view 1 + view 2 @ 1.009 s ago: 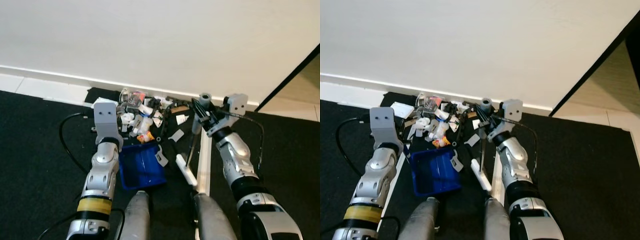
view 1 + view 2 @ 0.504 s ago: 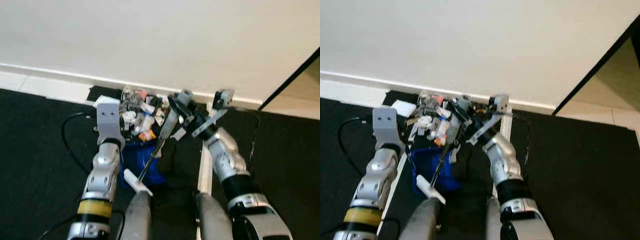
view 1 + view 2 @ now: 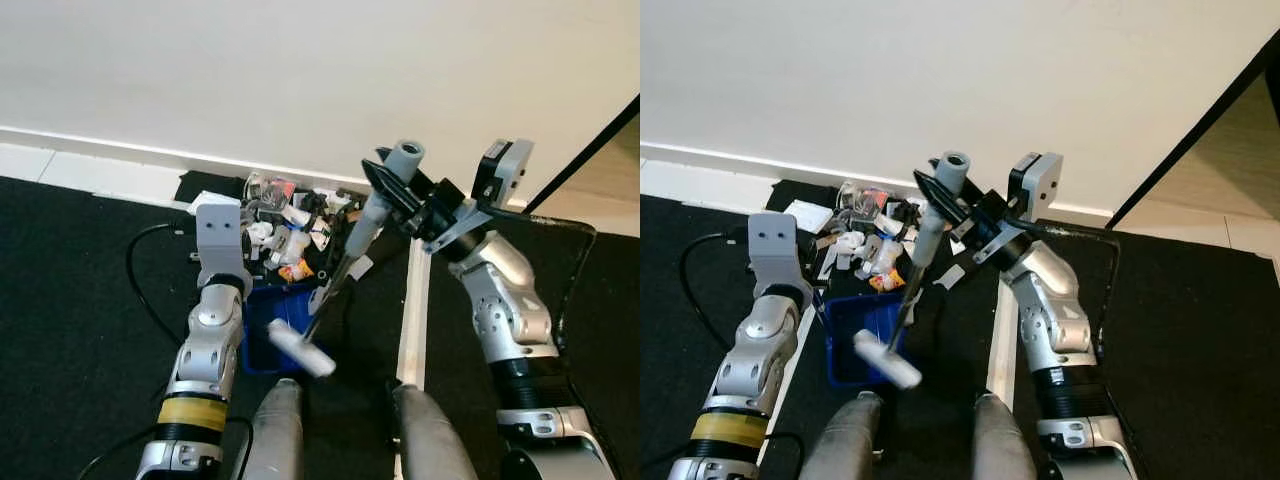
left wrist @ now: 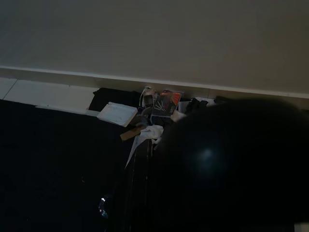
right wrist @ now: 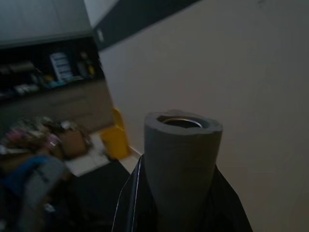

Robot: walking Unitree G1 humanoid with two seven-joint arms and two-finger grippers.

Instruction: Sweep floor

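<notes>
While raised, the right gripper (image 3: 392,190) grips the brush handle (image 3: 383,196).

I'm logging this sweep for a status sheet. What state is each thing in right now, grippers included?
right gripper: raised, shut on the broom handle
broom: tilted, white head lifted over the dustpan
dustpan: blue, on the dark floor below the litter
left gripper: arm lowered beside the dustpan, fingers hidden
litter pile: heaped against the baseboard, not yet in the dustpan

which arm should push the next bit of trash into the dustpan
Right. The right gripper already grips the brush handle, its white head over the blue dustpan; the left arm steadies that dustpan below the litter pile.
</notes>
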